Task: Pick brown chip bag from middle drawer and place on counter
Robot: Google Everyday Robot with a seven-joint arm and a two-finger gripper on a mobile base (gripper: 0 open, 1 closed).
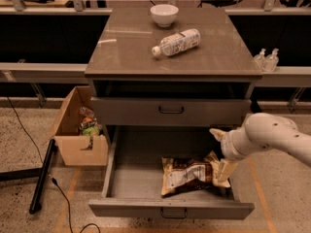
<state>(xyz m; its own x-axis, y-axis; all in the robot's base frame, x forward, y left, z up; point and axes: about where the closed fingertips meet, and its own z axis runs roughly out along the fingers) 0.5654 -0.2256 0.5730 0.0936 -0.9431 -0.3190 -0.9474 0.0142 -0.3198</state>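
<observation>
Camera view, the only feed I have. The middle drawer (138, 181) is pulled wide open at the bottom of the cabinet, and the brown chip bag (190, 175) lies flat on its floor, right of centre, with its white label facing up. The rest of the drawer floor to the left of it is bare metal.

My arm comes in from the right edge, and the gripper (225, 171) is still above the drawer's right side, coming down toward the bag's right end. It is spread wide open and has no hold on the bag.

Above it, the taller drawer front (171, 110) is closed. On the counter (126, 50) a white bowl (164, 14) stands near the back edge, and a clear plastic bottle (176, 42) lies on its side just in front of it.

Two small pump bottles (266, 59) stand on the ledge to the right. An open cardboard box (73, 132) sits on the floor to the left, with a black pole (43, 176) lying beside it.
</observation>
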